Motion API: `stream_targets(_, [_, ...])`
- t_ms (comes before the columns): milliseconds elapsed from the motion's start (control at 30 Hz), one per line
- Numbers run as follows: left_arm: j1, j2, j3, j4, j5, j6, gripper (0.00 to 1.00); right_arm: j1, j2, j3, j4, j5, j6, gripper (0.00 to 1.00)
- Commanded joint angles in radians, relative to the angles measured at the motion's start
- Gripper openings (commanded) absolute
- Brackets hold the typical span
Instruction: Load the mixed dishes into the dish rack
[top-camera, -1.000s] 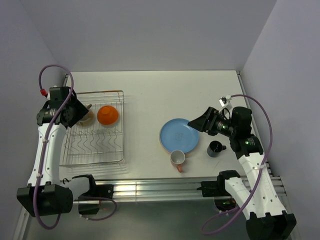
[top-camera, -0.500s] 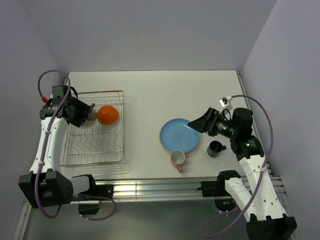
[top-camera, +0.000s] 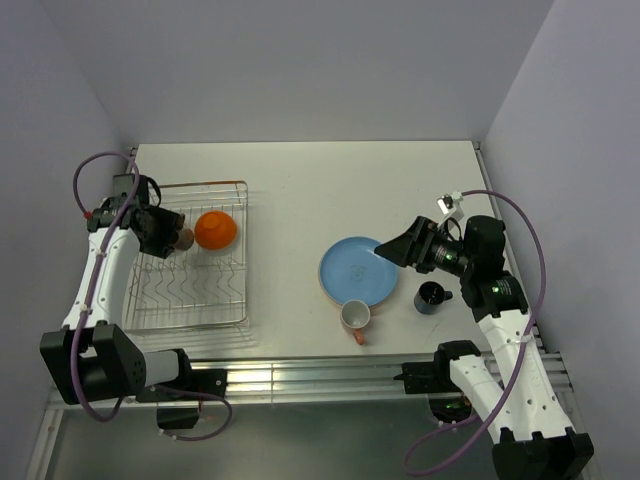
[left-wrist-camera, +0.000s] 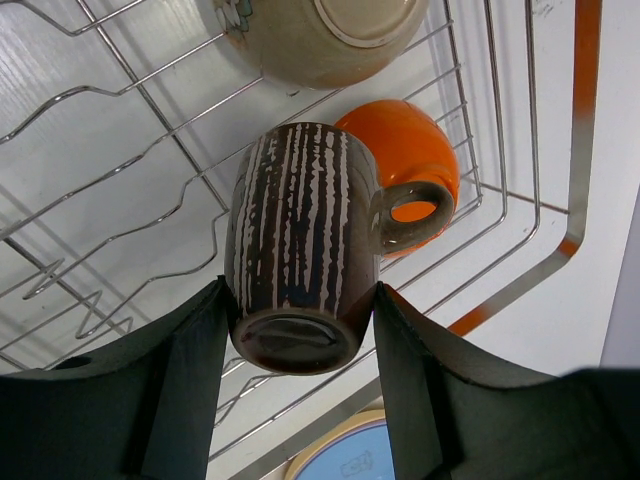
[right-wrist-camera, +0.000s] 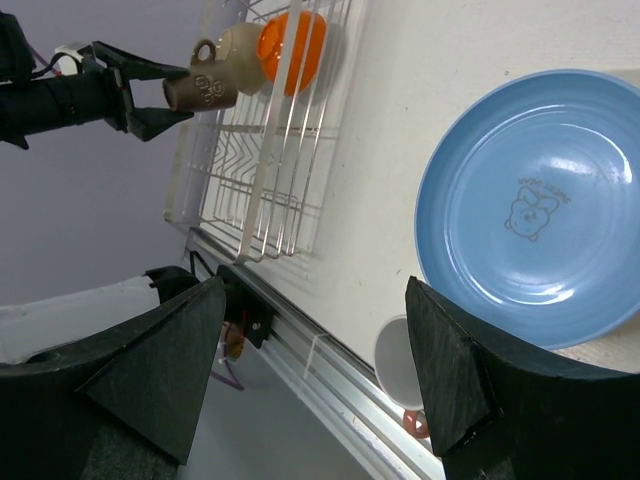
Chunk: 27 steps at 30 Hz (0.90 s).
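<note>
- Over the rack's (top-camera: 190, 295) far left part, the left gripper (left-wrist-camera: 300, 335) has its fingers closed on the base of the brown mug (left-wrist-camera: 300, 230)
- That mug is held upside down at a tilt, with its handle toward the orange bowl (top-camera: 216, 229)
- Orange bowl lies upside down at the rack's far end, with the cream bowl (left-wrist-camera: 320, 35) just left of it
- Right of centre on the table (top-camera: 300, 200) lies the blue plate (top-camera: 358, 270)
- Orange-handled mug (top-camera: 355, 317) is at the plate's near edge, and the dark mug (top-camera: 432, 297) stands just right of the plate
- Right gripper (top-camera: 392, 250) hangs over the plate's far right rim, fingers wide and holding nothing
</note>
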Motion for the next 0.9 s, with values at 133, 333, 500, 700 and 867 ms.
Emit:
stream_targets(133, [0.002,0.084,0.107,0.012,-0.008,-0.061,0.00,0.010,-0.016,-0.005,0.033,-0.012,-0.012,0.80])
stream_targets(333, [0.002,0.161,0.133,-0.004,0.012,-0.061,0.00,0.010,-0.025,-0.013,0.045,0.001,-0.004,0.80])
stream_targets(500, [0.002,0.213,0.151,-0.034,-0.011,-0.073,0.00,0.008,-0.030,-0.018,0.047,0.014,-0.006,0.80])
stream_targets(700, [0.002,0.268,0.206,-0.051,0.002,-0.083,0.00,0.008,-0.033,-0.030,0.051,0.017,-0.003,0.80])
stream_targets(867, [0.000,0.326,0.231,-0.083,0.023,-0.093,0.00,0.010,-0.026,-0.025,0.054,0.019,-0.003,0.79])
